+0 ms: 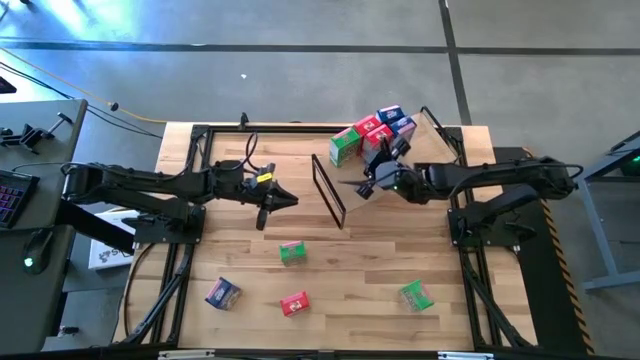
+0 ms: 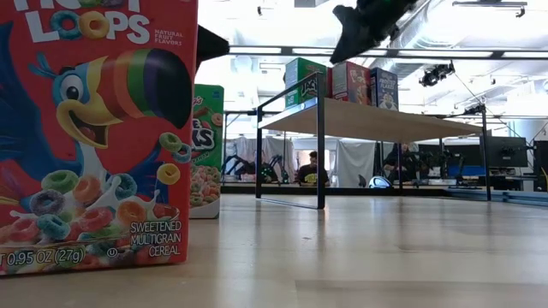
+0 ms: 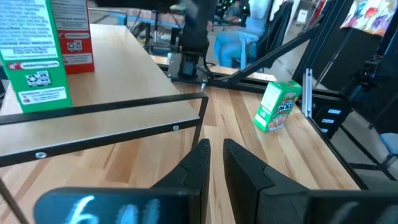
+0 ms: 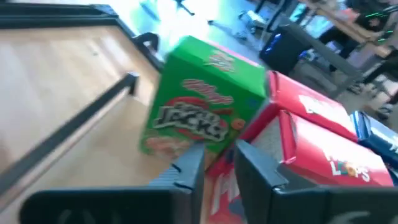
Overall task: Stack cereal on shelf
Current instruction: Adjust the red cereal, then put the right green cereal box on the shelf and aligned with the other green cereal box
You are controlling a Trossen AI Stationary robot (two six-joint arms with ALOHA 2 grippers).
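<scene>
The shelf point(image 1: 432, 135), a light board on a black wire frame, stands at the table's far right. On it rest a green cereal box point(image 1: 345, 146), red boxes point(image 1: 376, 128) and blue boxes point(image 1: 400, 120), bottoms on the board. My right gripper point(image 4: 219, 167) hovers over the shelf in front of these boxes, open, with the green box point(image 4: 199, 106) and red boxes point(image 4: 317, 146) just beyond its fingers. My left gripper point(image 3: 216, 152) is shut and holds nothing, above the table's middle left of the shelf. Several more boxes lie on the table's near half. My right gripper has a red box's edge point(image 4: 225, 186) showing in the gap between its fingers. I cannot tell whether either finger touches it.
On the near half stand a green box point(image 1: 292, 252), a blue box point(image 1: 222, 292), a red box point(image 1: 294, 303) and another green box point(image 1: 416, 295). The shelf's black wire frame point(image 1: 330, 190) rises between the two grippers. People sit in the room beyond the table.
</scene>
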